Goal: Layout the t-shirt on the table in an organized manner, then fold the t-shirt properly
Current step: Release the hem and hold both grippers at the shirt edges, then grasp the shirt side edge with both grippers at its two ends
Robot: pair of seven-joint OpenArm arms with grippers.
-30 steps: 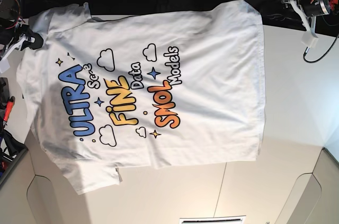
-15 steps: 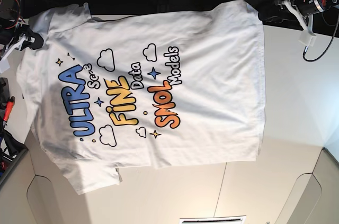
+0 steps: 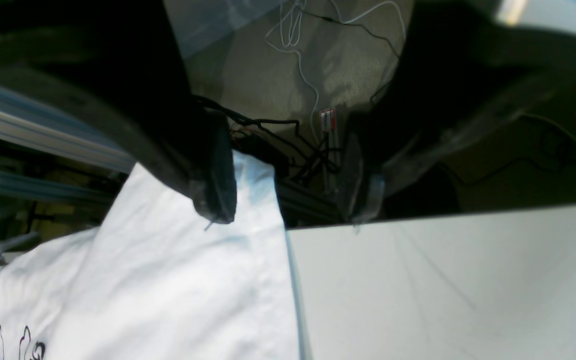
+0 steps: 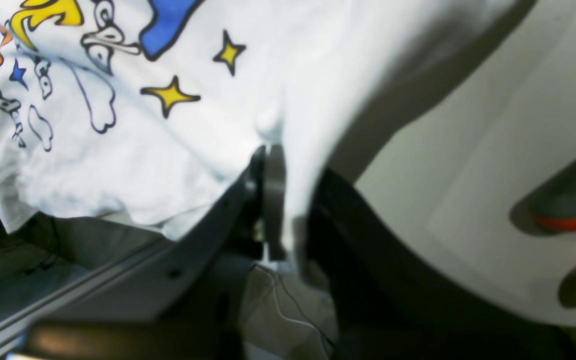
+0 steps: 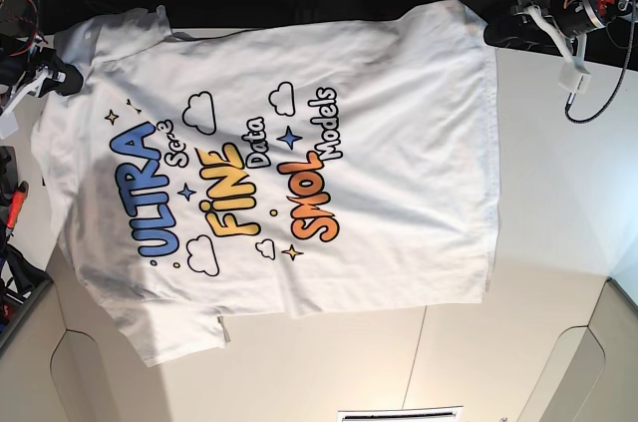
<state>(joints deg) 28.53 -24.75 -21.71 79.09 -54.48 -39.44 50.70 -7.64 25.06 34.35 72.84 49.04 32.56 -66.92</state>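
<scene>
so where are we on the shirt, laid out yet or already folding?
Layout looks nearly done: the t-shirt lies spread print-up on the table, with some cloth over the far edge. In hand: the right claw is shut on fabric at the sleeve end; the left claw is open at the hem corner. No fold made yet.

T-shirt (image 5: 329, 113): white, short-sleeved, spread print side up across the table (image 5: 558, 203), flat over most of its area with light creasing. Print reads "ULTRA Scale FINE Data SMOL Models" in blue, yellow and orange cartoon letters, with outlined clouds and small stars, running sideways in the base view. Collar end lies toward the table's left edge, hem toward the right; its far edge overhangs the far table edge. One sleeve rests near the near-left rounded cut-out. Table: smooth off-white top, thin dark seam line near the front edge, bare to the right of the hem.
</scene>
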